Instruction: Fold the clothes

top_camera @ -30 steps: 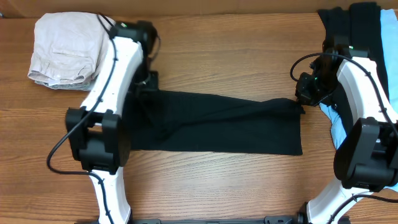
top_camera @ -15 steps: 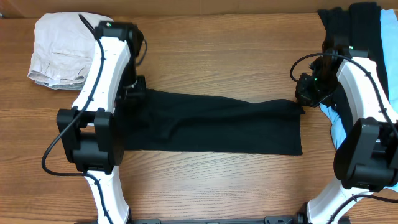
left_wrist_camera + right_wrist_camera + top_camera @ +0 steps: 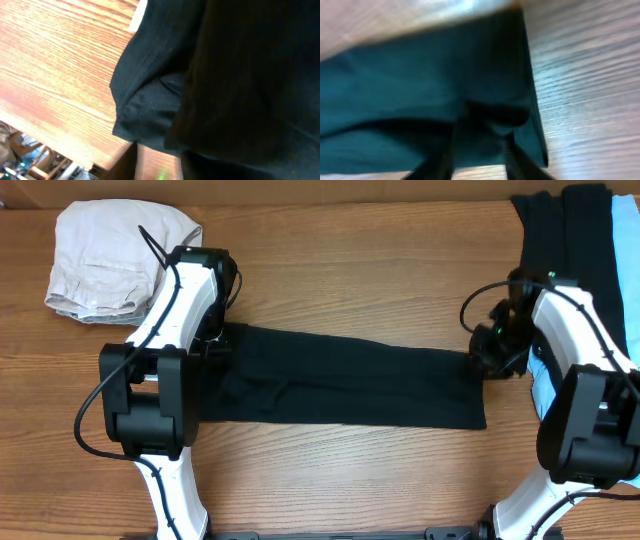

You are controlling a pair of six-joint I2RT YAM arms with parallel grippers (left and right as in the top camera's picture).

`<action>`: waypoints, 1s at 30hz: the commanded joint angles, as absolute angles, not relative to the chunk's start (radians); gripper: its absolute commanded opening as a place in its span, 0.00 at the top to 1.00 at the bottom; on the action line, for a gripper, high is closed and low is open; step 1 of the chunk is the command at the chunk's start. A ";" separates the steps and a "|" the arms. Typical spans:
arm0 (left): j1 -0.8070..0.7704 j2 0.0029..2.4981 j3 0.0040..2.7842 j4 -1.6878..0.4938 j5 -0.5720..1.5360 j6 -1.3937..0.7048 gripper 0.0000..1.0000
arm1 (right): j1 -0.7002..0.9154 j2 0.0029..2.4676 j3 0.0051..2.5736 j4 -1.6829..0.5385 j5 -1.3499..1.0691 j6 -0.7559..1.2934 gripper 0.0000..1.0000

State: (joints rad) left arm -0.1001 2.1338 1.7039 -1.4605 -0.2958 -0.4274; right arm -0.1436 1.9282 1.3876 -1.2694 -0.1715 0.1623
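Observation:
A long black garment (image 3: 340, 385) lies flat across the middle of the table. My left gripper (image 3: 215, 340) is at its far left corner. In the left wrist view the black garment (image 3: 240, 75) bunches close to the camera and my blurred fingertips show at the bottom edge. My right gripper (image 3: 487, 355) is at the garment's far right corner. In the right wrist view the black garment (image 3: 420, 85) lies below my open dark fingers (image 3: 445, 160). A beige garment (image 3: 105, 260) lies crumpled at the far left. More black clothes (image 3: 565, 225) and a light-blue one (image 3: 620, 250) lie at the far right.
The wooden table (image 3: 350, 270) shows bare wood behind and in front of the black garment. The table's edge shows in the left wrist view (image 3: 55, 145). The right arm stands over the light-blue cloth (image 3: 543, 395).
My left gripper moved slightly left and toward the front with the garment's corner. My right gripper moved slightly toward the front along the right hem.

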 commanded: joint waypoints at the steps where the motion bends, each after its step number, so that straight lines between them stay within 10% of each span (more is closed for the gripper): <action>1: -0.103 2.130 1.695 -1.458 -0.325 -0.441 0.31 | -0.151 1.900 1.333 -1.236 -0.166 0.184 0.49; 4: -0.096 2.130 1.695 -1.447 -0.324 -0.441 0.00 | -0.159 1.900 1.332 -1.203 -0.166 0.187 0.36; 14: -0.008 2.130 1.914 -1.464 -0.154 -0.335 0.00 | -0.178 1.900 1.306 -1.130 -0.105 0.168 0.07; 30: 0.017 2.130 2.491 -1.584 0.122 -0.182 0.00 | -0.176 1.900 1.148 -1.017 -0.209 0.168 0.55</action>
State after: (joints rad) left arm 0.0204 2.1357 2.4226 -1.5818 0.0357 -0.2272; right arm -0.1761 1.9118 1.1786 -1.0340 -0.1608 0.1719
